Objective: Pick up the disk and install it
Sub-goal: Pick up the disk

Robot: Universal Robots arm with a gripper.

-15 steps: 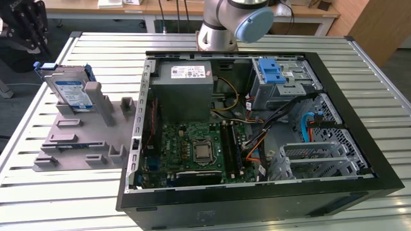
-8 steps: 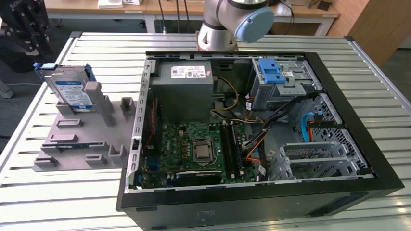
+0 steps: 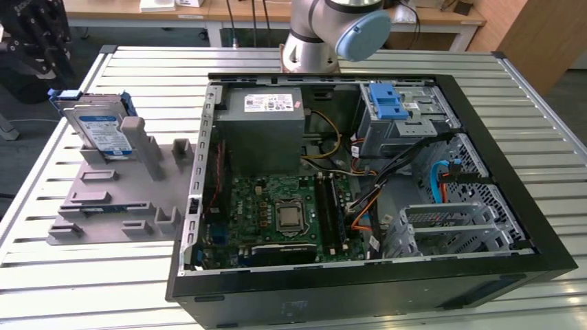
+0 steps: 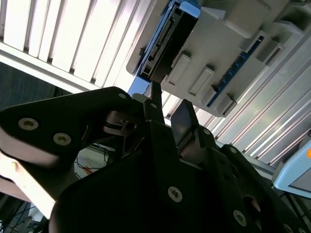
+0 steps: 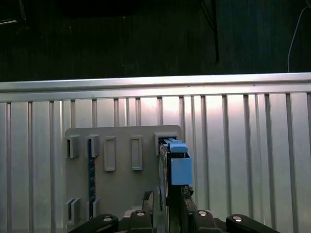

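The disk (image 3: 96,127) stands on edge in the grey slotted holder (image 3: 110,199) on the exterior view's left, its blue-and-white label and blue rails showing. In the first wrist view the disk (image 5: 173,162) is seen edge-on in the holder (image 5: 121,179). My gripper (image 5: 168,199) hangs above it, in line with that edge and apart from it. The second wrist view shows my gripper (image 4: 168,114) open with nothing between its fingers (image 4: 185,121), the disk (image 4: 165,43) farther off.
An open black computer case (image 3: 513,206) lies on the slatted metal table (image 3: 137,69). Inside are a motherboard (image 3: 284,213), a grey power supply box (image 3: 266,120) and a silver drive cage with a blue latch (image 3: 392,103). The arm's base (image 3: 321,34) stands behind the case.
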